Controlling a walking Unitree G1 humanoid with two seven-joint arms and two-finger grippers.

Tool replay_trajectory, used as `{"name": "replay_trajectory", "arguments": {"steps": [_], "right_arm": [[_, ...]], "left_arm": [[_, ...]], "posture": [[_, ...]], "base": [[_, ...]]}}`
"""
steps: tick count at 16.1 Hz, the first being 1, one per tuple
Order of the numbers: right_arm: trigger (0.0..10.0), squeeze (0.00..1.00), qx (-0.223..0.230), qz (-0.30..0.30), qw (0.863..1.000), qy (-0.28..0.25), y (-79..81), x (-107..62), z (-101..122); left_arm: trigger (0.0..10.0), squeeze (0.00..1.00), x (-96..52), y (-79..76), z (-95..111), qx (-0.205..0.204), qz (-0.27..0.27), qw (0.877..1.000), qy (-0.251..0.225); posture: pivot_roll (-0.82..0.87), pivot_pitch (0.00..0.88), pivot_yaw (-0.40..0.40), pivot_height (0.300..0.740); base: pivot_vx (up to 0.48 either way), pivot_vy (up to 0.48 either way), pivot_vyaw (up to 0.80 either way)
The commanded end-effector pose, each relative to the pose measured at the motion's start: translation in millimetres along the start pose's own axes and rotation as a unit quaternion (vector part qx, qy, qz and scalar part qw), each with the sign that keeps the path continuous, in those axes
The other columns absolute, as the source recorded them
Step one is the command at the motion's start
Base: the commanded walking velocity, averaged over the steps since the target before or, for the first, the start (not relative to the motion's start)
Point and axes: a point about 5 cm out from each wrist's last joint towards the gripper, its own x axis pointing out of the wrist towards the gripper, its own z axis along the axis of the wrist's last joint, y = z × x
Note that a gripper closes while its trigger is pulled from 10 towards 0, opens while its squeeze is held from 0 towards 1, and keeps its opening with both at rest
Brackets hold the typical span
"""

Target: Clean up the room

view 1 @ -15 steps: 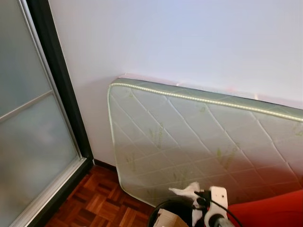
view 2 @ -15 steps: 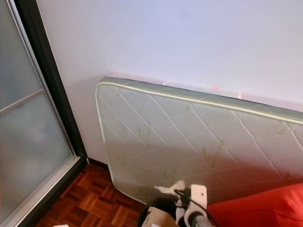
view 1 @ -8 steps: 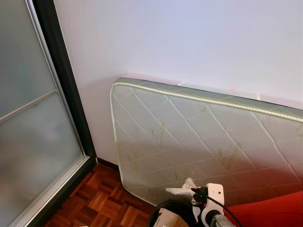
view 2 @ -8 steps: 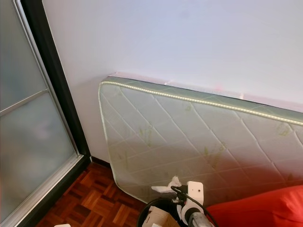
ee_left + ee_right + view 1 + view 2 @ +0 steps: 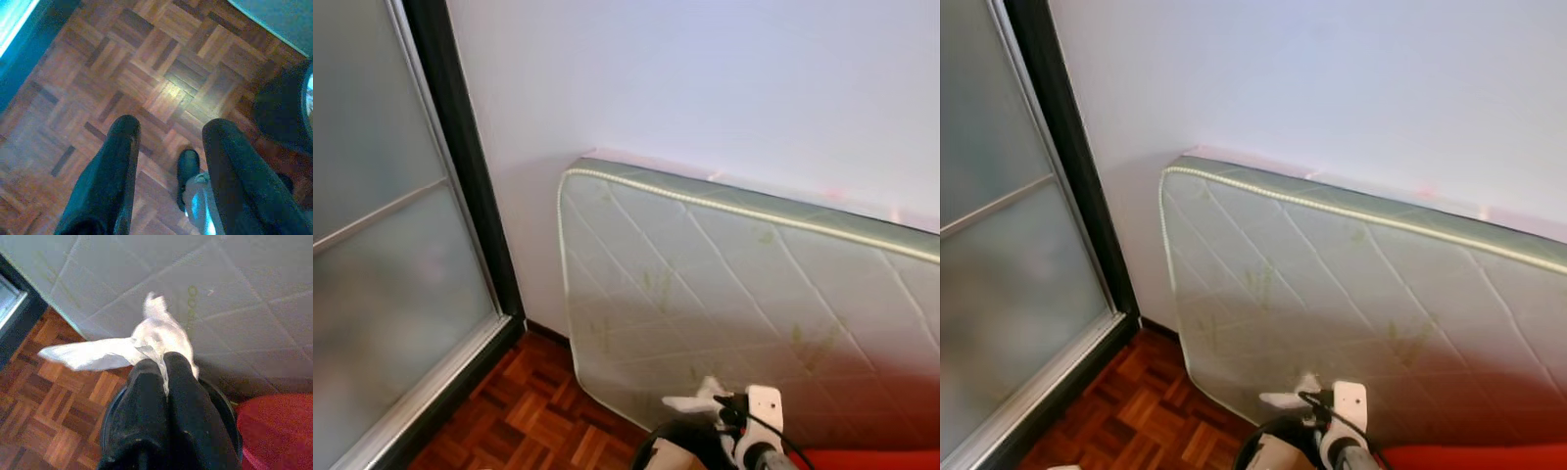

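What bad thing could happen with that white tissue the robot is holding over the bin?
The right gripper pinches only one end of the tissue, and a long loose flap sticks out sideways past the black bin. If released here, it might land on the wooden floor instead. The bin also stands close to the leaning mattress, so the arm could bump it.

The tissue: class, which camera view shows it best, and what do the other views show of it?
The right wrist view: the tissue sits large and central, pinched in the right end effector above a black bin. Both eye views show it small at the bottom edge, before the mattress. The left wrist view looks at parquet floor.
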Motion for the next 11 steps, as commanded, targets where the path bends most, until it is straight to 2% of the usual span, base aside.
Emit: {"name": "replay_trajectory", "arguments": {"steps": [1,5,11], "right_arm": [[10.0,0.00,0.006,-0.015,1.000,-0.003,-8.5,-1.2,2.0],[10.0,0.00,0.008,-0.029,1.000,-0.002,-11.7,-2.0,1.0],[10.0,0.00,-0.001,-0.064,0.998,0.026,-20.6,-4.9,-6.5]], "left_arm": [[10.0,0.00,-0.7,-4.4,-4.1,-0.002,-0.009,1.000,0.008],[10.0,0.00,-4.0,-1.9,-15.4,-0.004,-0.011,1.000,0.025],[10.0,0.00,-3.9,-5.1,-17.6,-0.007,-0.012,0.999,0.035]], "posture": [[0.09,0.019,-0.026,0.740],[0.09,0.021,-0.028,0.740],[0.10,0.025,-0.031,0.740]], "base": [[0.000,0.000,0.00],[0.000,0.000,0.00],[0.000,0.000,0.00]]}}
